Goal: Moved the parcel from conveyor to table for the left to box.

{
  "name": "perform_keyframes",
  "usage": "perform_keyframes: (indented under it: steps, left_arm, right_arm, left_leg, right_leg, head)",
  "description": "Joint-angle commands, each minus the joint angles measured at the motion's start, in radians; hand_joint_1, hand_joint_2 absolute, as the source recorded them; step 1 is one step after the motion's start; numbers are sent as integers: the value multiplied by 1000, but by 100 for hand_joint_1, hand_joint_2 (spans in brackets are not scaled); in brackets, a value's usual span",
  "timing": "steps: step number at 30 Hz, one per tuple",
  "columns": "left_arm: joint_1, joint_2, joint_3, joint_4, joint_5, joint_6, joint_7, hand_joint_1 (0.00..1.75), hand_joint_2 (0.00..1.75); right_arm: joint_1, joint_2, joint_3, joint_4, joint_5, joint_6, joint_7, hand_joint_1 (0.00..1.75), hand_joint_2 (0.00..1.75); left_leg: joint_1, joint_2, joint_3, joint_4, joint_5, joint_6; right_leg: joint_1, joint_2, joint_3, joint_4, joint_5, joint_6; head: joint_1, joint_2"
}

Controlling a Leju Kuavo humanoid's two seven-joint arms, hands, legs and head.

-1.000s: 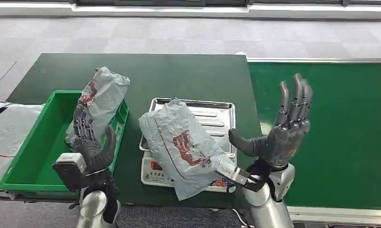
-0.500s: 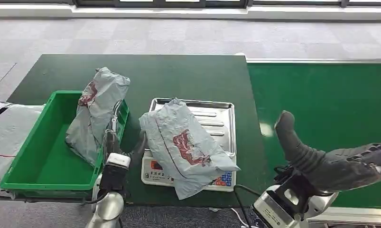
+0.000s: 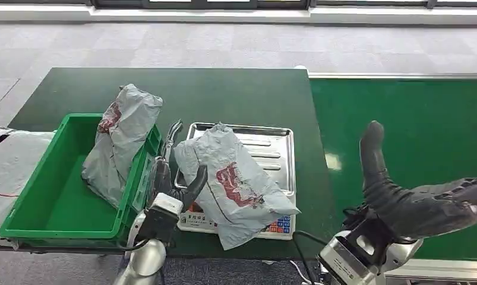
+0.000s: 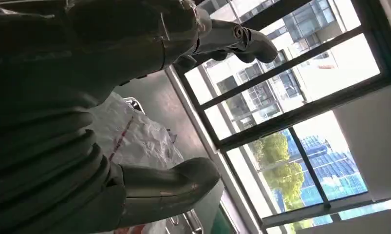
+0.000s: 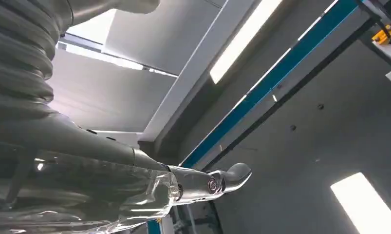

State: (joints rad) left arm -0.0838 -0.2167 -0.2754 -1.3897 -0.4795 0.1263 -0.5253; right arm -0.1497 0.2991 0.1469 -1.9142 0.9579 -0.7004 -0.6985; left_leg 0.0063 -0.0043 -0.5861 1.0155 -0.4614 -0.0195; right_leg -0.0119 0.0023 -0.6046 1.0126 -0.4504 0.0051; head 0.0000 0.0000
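1. My left hand (image 3: 175, 172) is up beside the parcel (image 3: 233, 187), between it and the green box (image 3: 51, 219). Its fingers are spread apart and it holds nothing. The thumb is near the parcel's edge, but I cannot tell if it touches.
2. My right hand (image 3: 420, 199) is out over the green conveyor (image 3: 402, 119), well apart from the parcel. It is open too, thumb sticking up, with nothing in it.
3. The parcel lies on the scale (image 3: 271, 151) that sits on the table (image 3: 224, 95). One end hangs off the front of the scale.
4. Another parcel (image 3: 120, 139) leans on the box wall, half in and half out.
5. What could go wrong, I think: the bag is soft and slippery, so a loose grab could let it slide off the table's front edge.
6. My left hand could also bump the scale or the box wall.
7. The leaning parcel could block the way into the box.
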Motion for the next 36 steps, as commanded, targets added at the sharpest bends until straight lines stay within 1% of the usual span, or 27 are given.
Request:
perform_keyframes:
  steps: [1, 11, 12, 13, 14, 17, 18, 20, 21, 23, 26, 36]
  left_arm:
    - [-87, 6, -28, 166, 34, -46, 35, 0, 175]
    - [-87, 6, -28, 166, 34, -46, 35, 0, 175]
    - [-97, 1, -20, 193, 44, -47, 30, 0, 175]
    - [-137, -12, -5, 291, 44, -33, 44, 0, 175]
    - [-158, -19, 2, 339, 43, -27, 39, 0, 175]
    - [-292, -52, 25, 605, 30, -5, 42, 0, 175]
    - [-338, -62, 24, 704, 3, 37, 23, 0, 175]
    - [-375, -68, 27, 789, -19, 71, 22, 0, 175]
    - [-405, -71, 24, 863, -49, 114, 39, 0, 175]
    - [-433, -71, 31, 942, -62, 129, 38, 0, 175]
    - [-451, -68, 23, 993, -92, 146, 48, 0, 175]
    - [-451, -68, 23, 993, -92, 146, 48, 0, 175]
  right_arm:
    - [28, 29, -22, 56, -13, 2, 0, 0, 175]
    - [28, 29, -22, 56, -13, 2, 0, 0, 175]
    - [27, 27, -21, 62, -18, 2, 0, 0, 175]
    - [28, 25, -20, 87, -16, 2, 0, 0, 175]
    - [28, 26, -17, 96, -9, 2, 0, 0, 175]
    - [8, 38, -16, 116, -10, 2, 0, 0, 175]
    - [6, 40, -18, 117, -8, 2, 0, 0, 175]
    - [4, 45, -20, 120, -4, 2, 0, 0, 175]
    - [6, 49, -24, 120, 8, 2, 0, 0, 175]
    - [14, 50, -33, 114, 15, 2, 0, 0, 175]
    - [19, 50, -44, 104, 17, 2, 0, 0, 175]
    - [19, 50, -44, 104, 17, 2, 0, 0, 175]
  left_leg:
    - [0, -2, 3, -3, 1, 0]
    - [0, -1, 3, -2, 0, 0]
    - [0, -1, 3, -3, 1, 0]
    - [1, -1, 5, -4, 1, 0]
    - [0, -2, 4, -3, 1, 0]
    - [0, -3, 5, -4, 2, 0]
    - [0, -3, 2, -2, 2, 0]
    - [0, -4, 3, -4, 3, 0]
    - [0, -3, 3, -3, 2, 0]
    - [0, -3, 3, -2, 2, 1]
    - [0, -1, 4, -3, 2, 0]
    - [0, 0, 3, -3, 2, 0]
  right_leg:
    - [0, -2, 4, -3, 0, -1]
    - [1, -1, 3, -2, 0, -1]
    - [1, -2, 4, -3, 0, -1]
    - [1, -2, 5, -4, 0, -1]
    - [1, -3, 5, -4, 0, -1]
    - [1, -4, 6, -4, 1, 0]
    - [0, -4, 4, -2, 0, 0]
    - [1, -5, 6, -5, 2, 0]
    - [0, -4, 5, -3, 1, 0]
    - [0, -3, 4, -2, 2, 0]
    - [0, -2, 5, -4, 2, -1]
    - [0, 0, 4, -3, 2, -1]
  head:
    - [0, 0]
    - [0, 0]
    - [0, 0]
    - [0, 0]
    - [0, 0]
    - [0, 0]
    - [0, 0]
    - [0, 0]
    - [0, 0]
    - [0, 0]
    - [0, 0]
    - [0, 0]
